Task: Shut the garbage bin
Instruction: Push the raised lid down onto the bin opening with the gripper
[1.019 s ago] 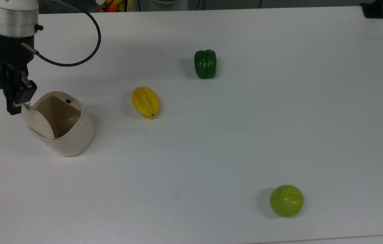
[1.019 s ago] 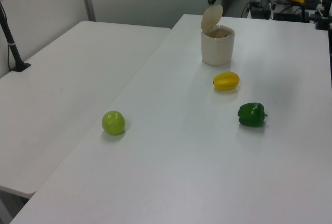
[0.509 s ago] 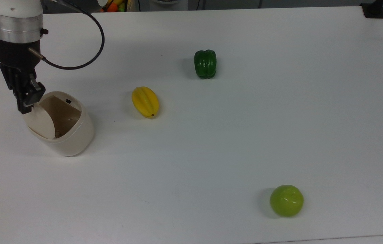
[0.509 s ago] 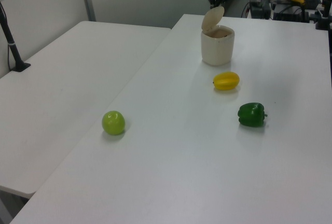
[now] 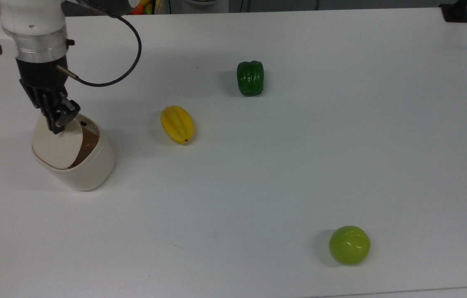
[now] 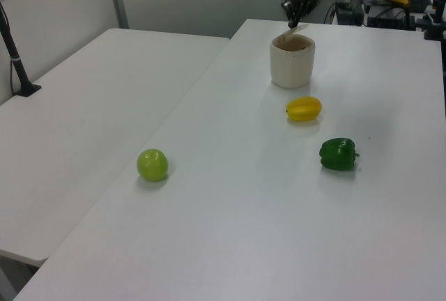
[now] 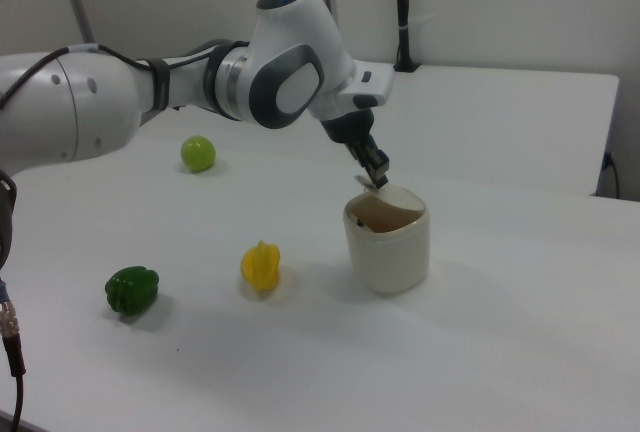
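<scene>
Jaws: pressed together, nothing between them; the tips bear down on the upper face of the lid.
Gripper (image 5: pixel 58 124): black, tilted, its tip on the lid's free edge; in the right view (image 7: pixel 377 174) it sits just above the bin's mouth. A second ago it hung off the top view's left of the bin, beside the raised lid; it has since swung across over the opening.
Lid (image 5: pixel 57 144): a second ago it stood nearly upright, showing the whole inside of the bin; half a second ago it was a little lower; now it lies tilted low over the mouth, with a dark crescent of opening left at the top view's right. Not yet flush with the rim.
Garbage bin (image 5: pixel 88 171): cream tub, upright on the white table (image 5: pixel 299 165), near the top view's left edge; in the same place as before.
Cable (image 5: pixel 121 66): black loop from the wrist, arching toward the top view's right.
Yellow fruit (image 5: pixel 177 124): ribbed, lying near the bin on the top view's right; unmoved.
Green pepper (image 5: pixel 250 78): beyond the yellow fruit, well apart from the bin; unmoved.
Green apple (image 5: pixel 349 244): far off toward the top view's lower right; unmoved.
</scene>
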Robot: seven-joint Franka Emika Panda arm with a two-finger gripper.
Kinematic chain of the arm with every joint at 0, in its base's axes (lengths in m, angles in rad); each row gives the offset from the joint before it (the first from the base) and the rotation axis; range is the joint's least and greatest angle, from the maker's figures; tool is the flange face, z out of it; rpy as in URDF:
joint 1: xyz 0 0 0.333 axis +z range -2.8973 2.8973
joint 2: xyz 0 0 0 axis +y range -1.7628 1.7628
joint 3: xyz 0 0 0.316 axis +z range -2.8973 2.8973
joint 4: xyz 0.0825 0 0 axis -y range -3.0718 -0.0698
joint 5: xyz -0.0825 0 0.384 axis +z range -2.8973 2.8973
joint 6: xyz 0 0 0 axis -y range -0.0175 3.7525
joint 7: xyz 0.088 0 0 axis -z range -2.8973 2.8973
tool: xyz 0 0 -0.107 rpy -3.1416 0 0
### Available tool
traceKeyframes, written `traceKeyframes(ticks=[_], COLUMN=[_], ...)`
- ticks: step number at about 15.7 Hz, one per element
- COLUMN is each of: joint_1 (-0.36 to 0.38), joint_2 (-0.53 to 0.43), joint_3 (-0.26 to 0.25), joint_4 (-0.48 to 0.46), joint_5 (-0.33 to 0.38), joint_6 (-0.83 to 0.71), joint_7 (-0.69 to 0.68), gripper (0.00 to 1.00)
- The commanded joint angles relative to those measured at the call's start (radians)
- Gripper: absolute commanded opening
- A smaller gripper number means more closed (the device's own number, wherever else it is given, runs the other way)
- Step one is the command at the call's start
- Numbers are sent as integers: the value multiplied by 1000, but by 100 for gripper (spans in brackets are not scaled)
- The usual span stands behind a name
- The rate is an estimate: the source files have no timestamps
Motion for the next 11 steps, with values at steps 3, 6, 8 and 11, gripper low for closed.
traceKeyframes(ticks=[3,6,8,11], joint_1=[37,40,41,40], joint_2=[-3,-1,0,2], joint_3=[-5,-5,-5,-5], joint_4=[-24,-38,-54,-61], joint_5=[-16,-19,-19,-20], joint_6=[-48,-49,-49,-49], joint_7=[-35,-38,-49,-60], gripper=[12,12,12,12])
